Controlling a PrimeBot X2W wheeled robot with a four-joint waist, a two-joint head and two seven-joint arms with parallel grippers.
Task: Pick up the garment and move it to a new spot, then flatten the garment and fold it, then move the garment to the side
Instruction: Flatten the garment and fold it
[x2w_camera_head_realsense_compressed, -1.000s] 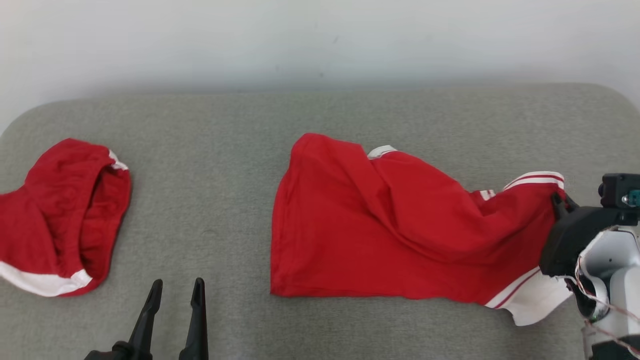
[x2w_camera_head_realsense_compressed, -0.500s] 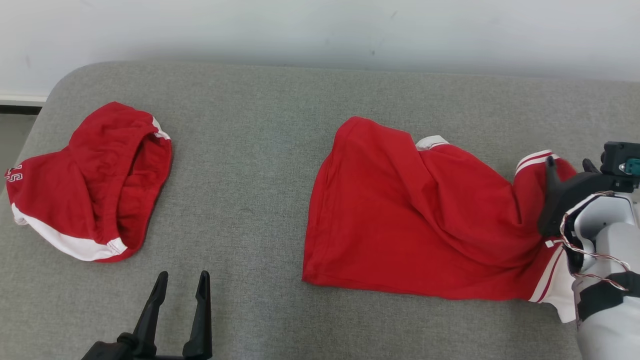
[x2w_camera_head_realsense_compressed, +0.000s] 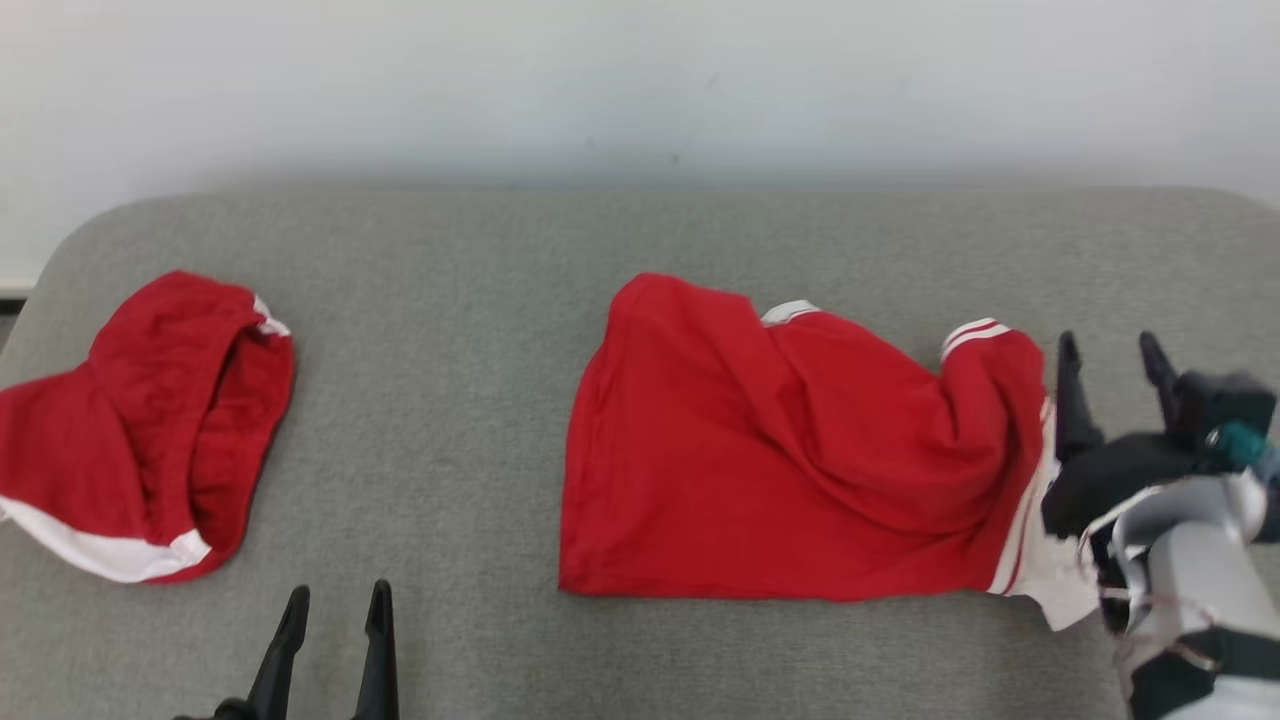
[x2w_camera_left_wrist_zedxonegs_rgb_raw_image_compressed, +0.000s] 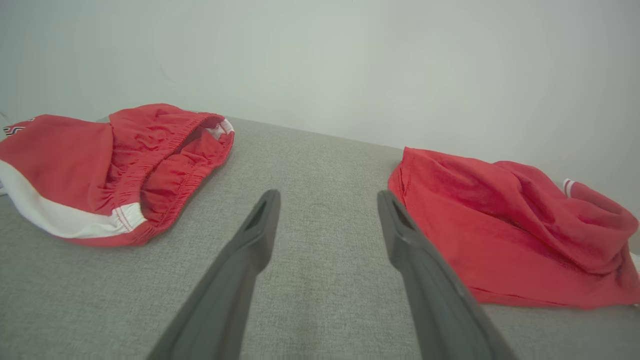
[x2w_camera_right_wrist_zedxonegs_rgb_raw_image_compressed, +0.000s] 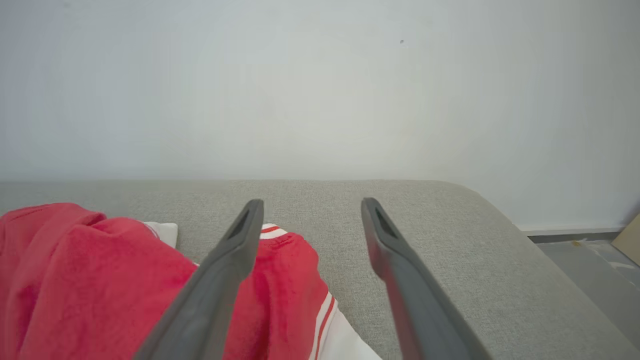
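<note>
We see a grey fabric-covered platform (x2w_camera_head_realsense_compressed: 450, 300) with rounded corners, its far edge against a pale wall (x2w_camera_head_realsense_compressed: 640, 80). Past its right edge a strip of grey floor (x2w_camera_right_wrist_zedxonegs_rgb_raw_image_compressed: 575, 250) shows. Open cloth runs along the whole far edge, along the near edge, and in a broad band through the middle.

The red jersey-cloth garment with white striped trim (x2w_camera_head_realsense_compressed: 780, 450) lies rumpled on the right half. Its left side is spread fairly flat, its right end is bunched in folds, and a white panel pokes out toward the near right corner. A second piece, red elastic-waisted shorts with a white band (x2w_camera_head_realsense_compressed: 140, 430), sits crumpled at the left edge, well apart.

The right hand (x2w_camera_head_realsense_compressed: 1108, 345) stands just beside the garment's bunched end, fingers wide, nothing between them. The left hand (x2w_camera_head_realsense_compressed: 338, 595) hovers by the near edge, between the two pieces, likewise wide and empty.
</note>
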